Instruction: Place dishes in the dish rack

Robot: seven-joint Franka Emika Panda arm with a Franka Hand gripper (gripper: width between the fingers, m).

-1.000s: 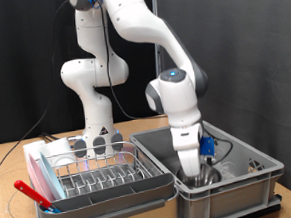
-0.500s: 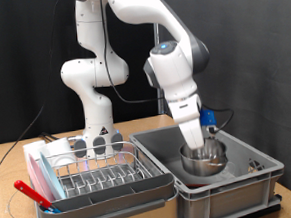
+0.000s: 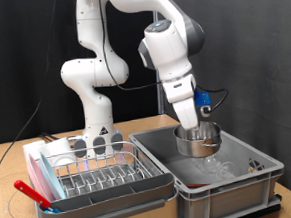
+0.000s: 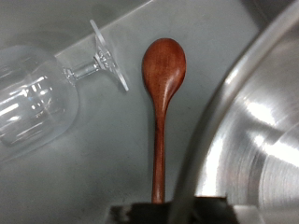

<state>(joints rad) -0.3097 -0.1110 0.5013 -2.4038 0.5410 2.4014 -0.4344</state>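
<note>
The wire dish rack (image 3: 95, 173) sits in its grey tray at the exterior view's left, a red utensil (image 3: 31, 191) at its edge. In the grey bin (image 3: 240, 173) lie a clear wine glass (image 4: 51, 84) and wooden spoon (image 4: 163, 103). The gripper (image 3: 199, 135) pinches the shiny steel bowl (image 3: 199, 141), lifted above the bin.

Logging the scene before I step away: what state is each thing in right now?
gripper: shut on the bowl's rim
steel bowl: upright, held off the grey bin's floor
wine glass: lying on its side
wooden spoon: lying flat
dish rack: level, plates standing in its left side
</note>
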